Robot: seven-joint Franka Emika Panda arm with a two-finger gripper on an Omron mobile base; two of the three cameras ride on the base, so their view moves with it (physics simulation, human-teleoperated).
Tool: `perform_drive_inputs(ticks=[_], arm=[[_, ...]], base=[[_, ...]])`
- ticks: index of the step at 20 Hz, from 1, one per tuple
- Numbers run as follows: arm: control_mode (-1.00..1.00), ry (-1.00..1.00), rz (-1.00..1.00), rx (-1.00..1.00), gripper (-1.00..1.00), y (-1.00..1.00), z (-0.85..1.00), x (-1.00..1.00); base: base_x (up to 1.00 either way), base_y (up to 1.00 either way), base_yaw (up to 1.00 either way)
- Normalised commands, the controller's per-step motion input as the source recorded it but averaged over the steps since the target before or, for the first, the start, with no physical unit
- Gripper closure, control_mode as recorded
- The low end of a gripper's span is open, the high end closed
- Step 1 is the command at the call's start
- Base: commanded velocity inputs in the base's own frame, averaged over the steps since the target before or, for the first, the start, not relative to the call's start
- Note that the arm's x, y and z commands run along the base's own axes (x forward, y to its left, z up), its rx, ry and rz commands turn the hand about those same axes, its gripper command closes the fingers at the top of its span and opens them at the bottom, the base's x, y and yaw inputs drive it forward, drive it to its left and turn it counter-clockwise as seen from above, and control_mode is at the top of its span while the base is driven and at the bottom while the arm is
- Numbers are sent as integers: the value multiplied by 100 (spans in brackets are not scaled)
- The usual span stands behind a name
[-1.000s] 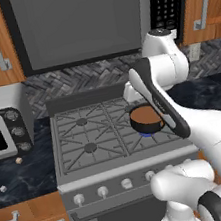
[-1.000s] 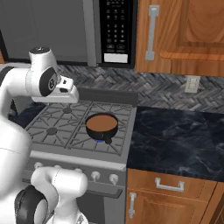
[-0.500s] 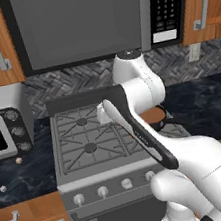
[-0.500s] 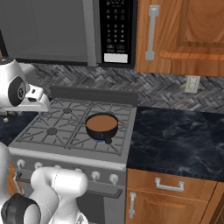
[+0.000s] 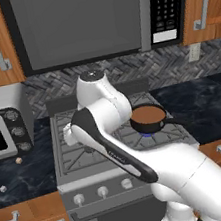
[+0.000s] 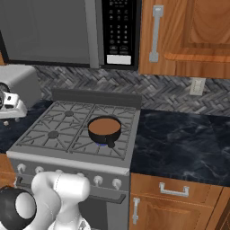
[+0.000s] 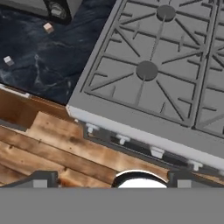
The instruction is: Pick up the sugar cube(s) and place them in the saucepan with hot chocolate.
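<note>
The saucepan with hot chocolate (image 5: 147, 117) (image 6: 104, 129) sits on the stove's right front burner, its black handle pointing toward the front right. Two sugar cubes lie on the dark counter left of the stove: a tan one (image 5: 18, 160) (image 7: 48, 27) and an off-white one (image 5: 2, 189) (image 7: 8, 60) nearer the counter's front edge. My gripper (image 7: 111, 180) is open and empty, with its fingertips (image 7: 40, 179) far apart. It hangs above the stove's left front corner and looks down at the left burners. The cubes lie to its upper left in the hand view.
A toaster oven (image 5: 2, 132) stands on the left counter behind the cubes. The stove grates (image 7: 148, 70) and the knob row (image 5: 102, 190) lie below the hand. A microwave (image 5: 78, 21) hangs above the stove. Dark counter (image 6: 179, 139) stretches right of the stove.
The arm has swung left, from beside the saucepan across the stove to its left front corner. The gripper has stayed open and empty.
</note>
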Motion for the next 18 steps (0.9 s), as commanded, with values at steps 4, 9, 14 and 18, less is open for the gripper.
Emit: perform_drive_inputs(ticks=[4, 9, 14, 18], arm=[[-100, 13, 23, 0, -100, 94, -22, 0], [-100, 19, 27, -5, -100, 97, -29, 0], [-100, 18, 19, -6, -100, 66, -20, 1], [-100, 3, 1, -2, -100, 1, -15, 0]], base=[[0, 0, 0], [0, 0, 0], [0, 0, 0], [0, 0, 0]])
